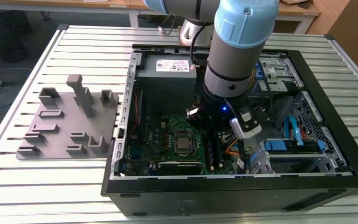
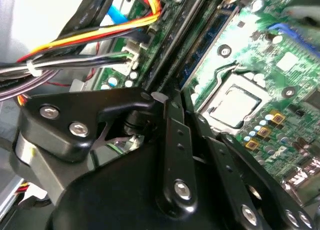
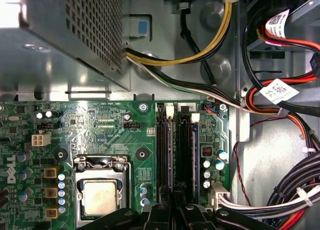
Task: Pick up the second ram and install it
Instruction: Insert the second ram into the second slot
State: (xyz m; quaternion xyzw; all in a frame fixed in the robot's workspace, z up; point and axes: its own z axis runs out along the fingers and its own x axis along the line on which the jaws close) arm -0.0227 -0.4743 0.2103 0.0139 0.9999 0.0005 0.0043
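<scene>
My gripper (image 1: 215, 133) hangs low inside the open computer case, right over the memory slots beside the processor (image 1: 183, 141). In both wrist views long dark sticks stand upright in neighbouring slots. The one running out from under my gripper (image 3: 175, 211) I take for the second ram (image 3: 185, 160), which sits in its slot between white end latches. The second wrist view has my gripper (image 2: 170, 96) resting at one end of that ram (image 2: 182, 45). Whether it grips the ram or only sits on its top edge is hidden.
A grey plastic tray (image 1: 54, 126) with upright posts lies on the slatted table at the exterior view's left. Bundled cables (image 3: 295, 185) and drive bays (image 1: 291, 144) crowd one side of the slots. The power supply (image 3: 60, 45) sits beyond the motherboard.
</scene>
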